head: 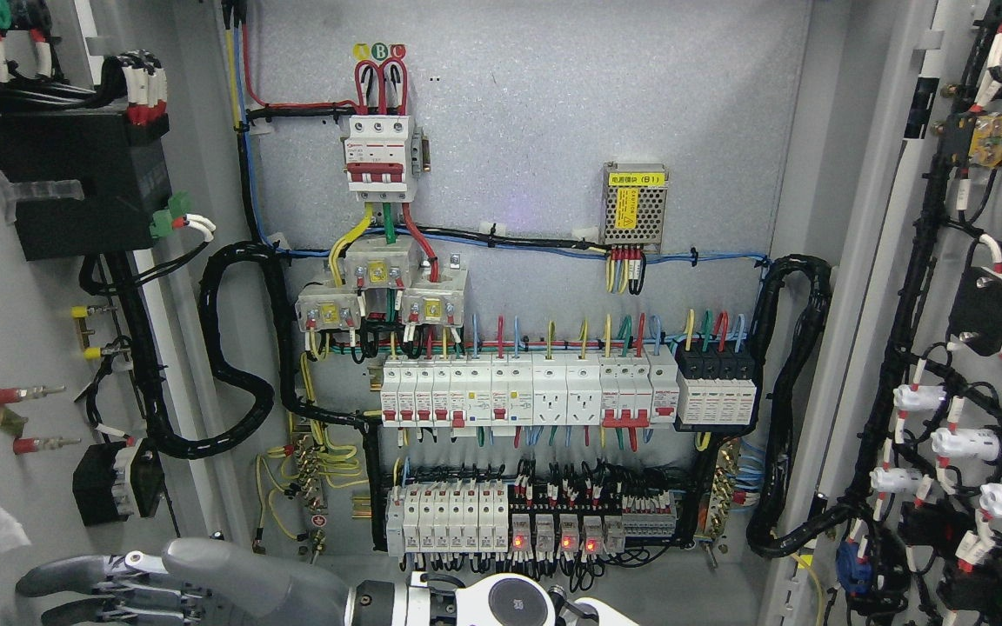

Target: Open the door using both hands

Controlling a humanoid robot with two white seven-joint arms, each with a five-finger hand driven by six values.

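Doors (49,365) stood swung wide at both sides, probably stiff, heavy metal best pushed by their edges, while the hand (110,587) low at left held nothing, fingers loosely stretched.

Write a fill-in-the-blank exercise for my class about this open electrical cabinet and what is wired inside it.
1. The round stickers above the top breaker read A, B and ___.
2. The metal box with the yellow label is mounted to the ___ of the top breaker.
3. The small lamps in the bottom row glow ___.
4. With a robot hand low in the picture, the left door and right door stand ___.

Missing words: C; right; red; open.
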